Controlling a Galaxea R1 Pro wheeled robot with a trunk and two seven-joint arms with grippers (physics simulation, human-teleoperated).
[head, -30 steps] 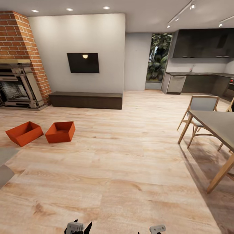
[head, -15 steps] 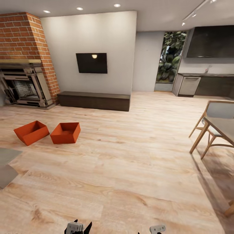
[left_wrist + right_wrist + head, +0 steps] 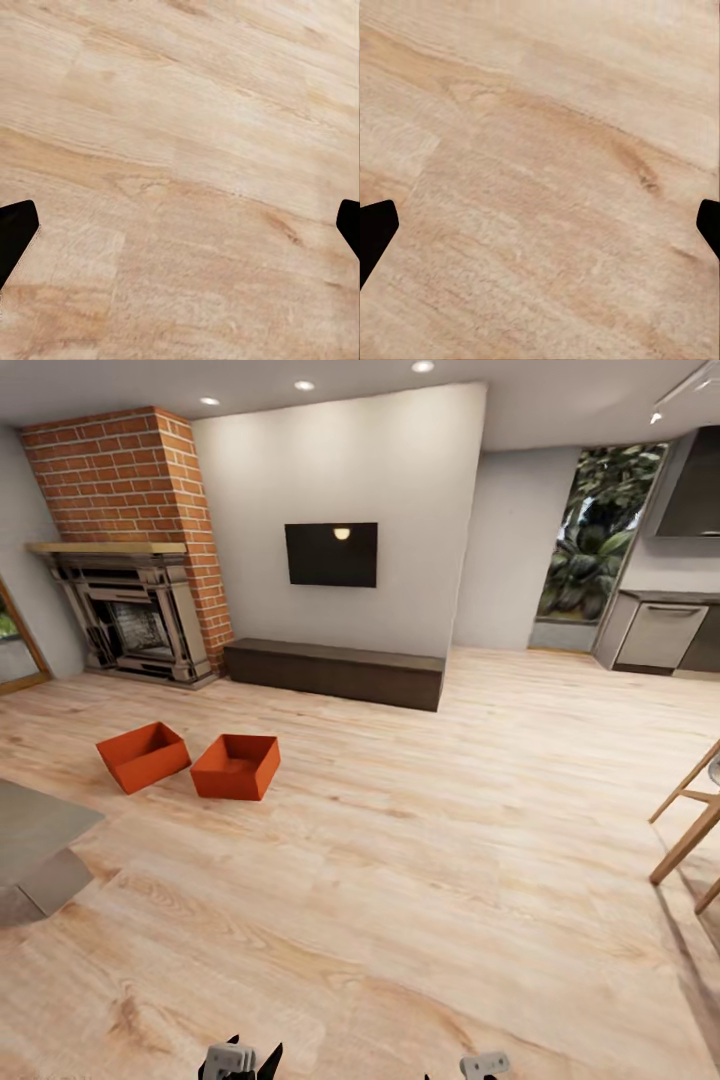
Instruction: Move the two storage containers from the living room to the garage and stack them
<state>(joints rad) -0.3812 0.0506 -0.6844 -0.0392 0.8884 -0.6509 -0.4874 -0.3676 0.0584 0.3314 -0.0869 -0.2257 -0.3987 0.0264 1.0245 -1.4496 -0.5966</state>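
Before the brick fireplace (image 3: 130,610), two orange storage containers (image 3: 144,756) (image 3: 236,766) sit side by side on wood planks, unlabelled; left gripper (image 3: 180,229) and right gripper (image 3: 540,225) both spread wide, empty.

The right gripper (image 3: 540,229) hangs over light wood plank flooring (image 3: 547,150), its two dark fingertips (image 3: 375,232) set wide apart with nothing between them. Beneath lies pale grained wood with plank seams and a small dark knot (image 3: 647,180).
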